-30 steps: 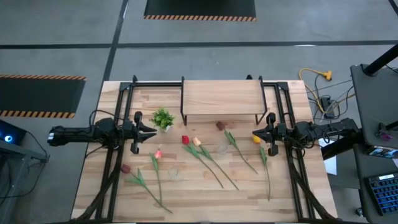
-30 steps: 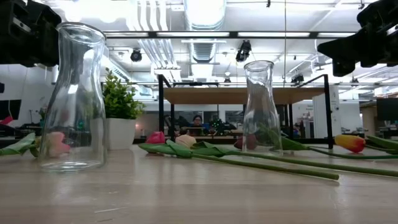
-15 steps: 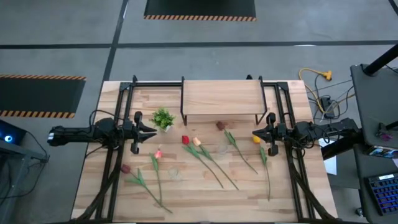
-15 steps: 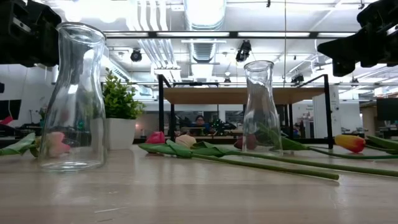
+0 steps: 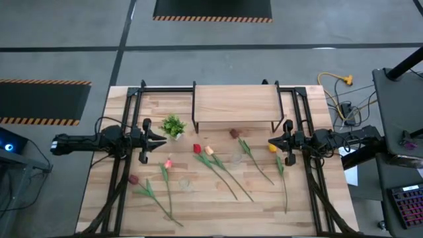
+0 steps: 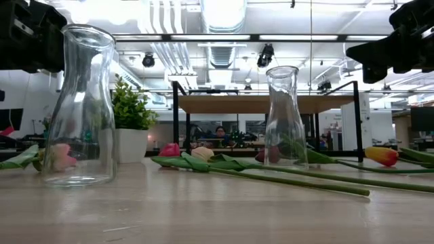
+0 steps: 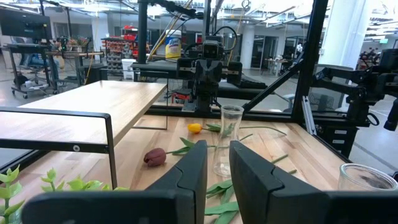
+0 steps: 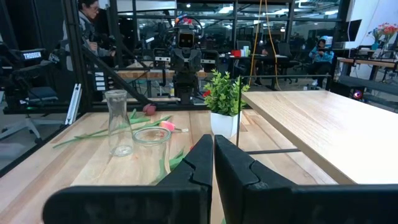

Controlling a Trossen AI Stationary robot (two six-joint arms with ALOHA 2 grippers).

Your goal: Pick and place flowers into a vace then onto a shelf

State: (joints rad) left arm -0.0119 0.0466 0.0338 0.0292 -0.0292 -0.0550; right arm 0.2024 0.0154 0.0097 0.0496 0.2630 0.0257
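Nothing moved since earlier frame; left tool slightly spread; right tool pressed together; flowers untouched.

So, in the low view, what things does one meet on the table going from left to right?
Near glass vase → potted green plant → pink tulip head → peach tulip head → second glass vase → yellow-orange tulip head.

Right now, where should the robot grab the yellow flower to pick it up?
Grab the yellow flower by its thin green stem, just below the head, coming straight down from above. It lies flat on the table, stem running toward the front edge, right beside the right gripper, so the fingers should straddle the stem crosswise.
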